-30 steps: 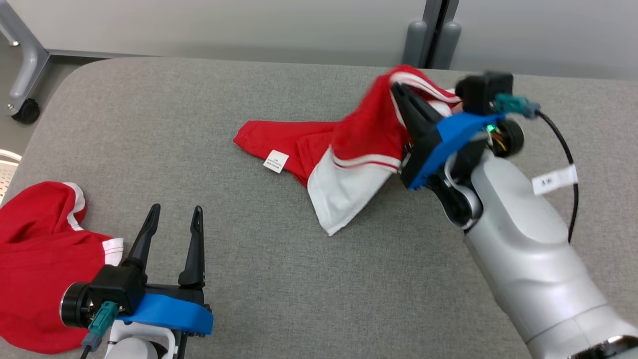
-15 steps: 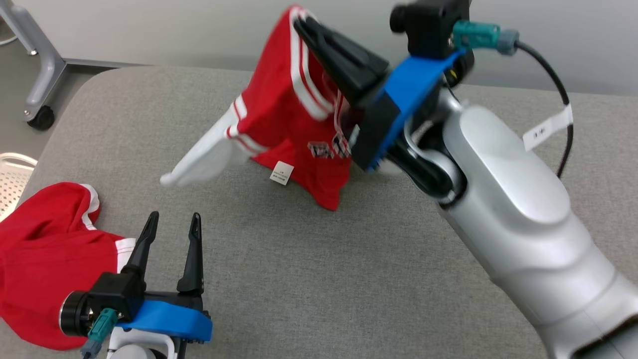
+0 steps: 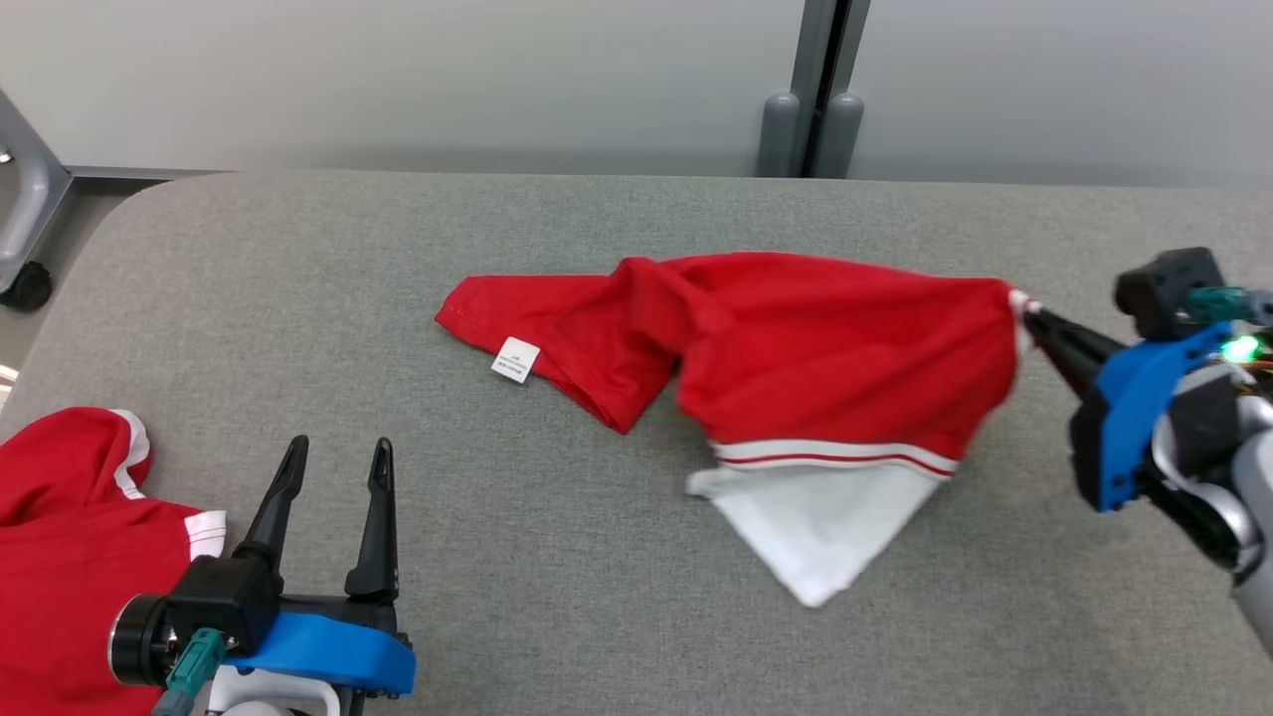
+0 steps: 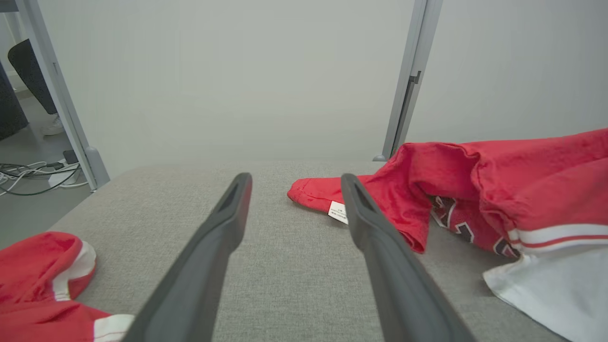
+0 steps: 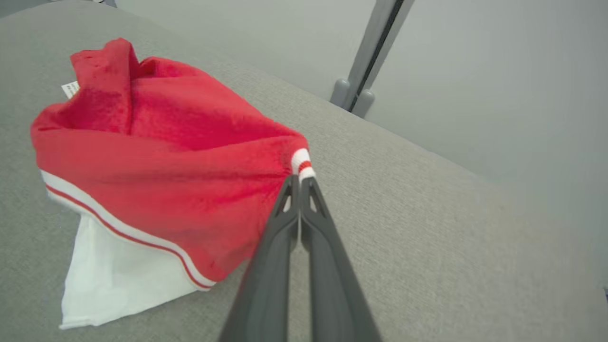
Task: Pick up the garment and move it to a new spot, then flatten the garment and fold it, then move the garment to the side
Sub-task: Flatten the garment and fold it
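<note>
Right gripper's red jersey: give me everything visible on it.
The red jersey looks like soft knit, rumpled and bunched, not flat. It has a white sleeve panel edged with red-and-white stripes, a small white label near its left end, and lettering partly hidden under a fold. It lies on the grey table, drawn toward the right gripper, which is shut on a striped cuff edge.

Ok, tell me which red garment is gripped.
The middle garment with the white panel: the right gripper pinches its striped edge. The other garment lies loose at far left.
</note>
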You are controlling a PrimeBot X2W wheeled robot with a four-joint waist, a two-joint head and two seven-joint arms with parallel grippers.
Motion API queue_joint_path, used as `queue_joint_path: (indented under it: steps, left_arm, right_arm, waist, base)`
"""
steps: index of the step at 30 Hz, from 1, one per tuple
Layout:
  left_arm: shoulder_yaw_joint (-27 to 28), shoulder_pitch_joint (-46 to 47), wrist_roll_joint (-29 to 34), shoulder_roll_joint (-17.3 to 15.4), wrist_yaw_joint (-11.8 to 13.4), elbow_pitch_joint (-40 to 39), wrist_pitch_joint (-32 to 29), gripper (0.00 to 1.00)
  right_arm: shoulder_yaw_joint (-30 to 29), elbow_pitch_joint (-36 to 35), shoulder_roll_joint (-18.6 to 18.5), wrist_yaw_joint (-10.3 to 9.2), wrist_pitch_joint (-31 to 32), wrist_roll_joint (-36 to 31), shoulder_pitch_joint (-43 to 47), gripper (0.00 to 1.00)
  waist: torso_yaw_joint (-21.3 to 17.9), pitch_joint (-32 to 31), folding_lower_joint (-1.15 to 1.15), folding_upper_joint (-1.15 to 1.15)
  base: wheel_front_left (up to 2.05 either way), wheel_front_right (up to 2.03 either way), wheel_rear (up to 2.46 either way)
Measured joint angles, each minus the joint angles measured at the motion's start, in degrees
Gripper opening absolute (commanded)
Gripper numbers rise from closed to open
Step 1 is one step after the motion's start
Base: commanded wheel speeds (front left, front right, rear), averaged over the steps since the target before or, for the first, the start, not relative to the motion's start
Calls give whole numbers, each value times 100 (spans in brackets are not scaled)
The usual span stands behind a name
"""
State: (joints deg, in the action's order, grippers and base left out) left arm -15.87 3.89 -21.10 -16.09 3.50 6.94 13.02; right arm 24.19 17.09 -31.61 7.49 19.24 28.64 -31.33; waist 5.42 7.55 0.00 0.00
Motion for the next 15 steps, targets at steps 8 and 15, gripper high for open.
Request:
queue_joint_path:
  steps: [8, 15]
  left_arm:
    - [-37, 69, -8, -33, -15, 11, 0, 100]
    - [-115, 244, -5, -52, -54, 16, -16, 100]
  right_arm:
    - [-1303, 656, 222, 1, -690, -1159, 145, 0]
    - [-2141, 1537, 548, 1, -1384, -2152, -519, 0]
  waist:
    - [-42, 53, 0, 0]
    - [96, 191, 1, 0]
  base:
    - [0, 0, 0]
    - [0, 0, 0]
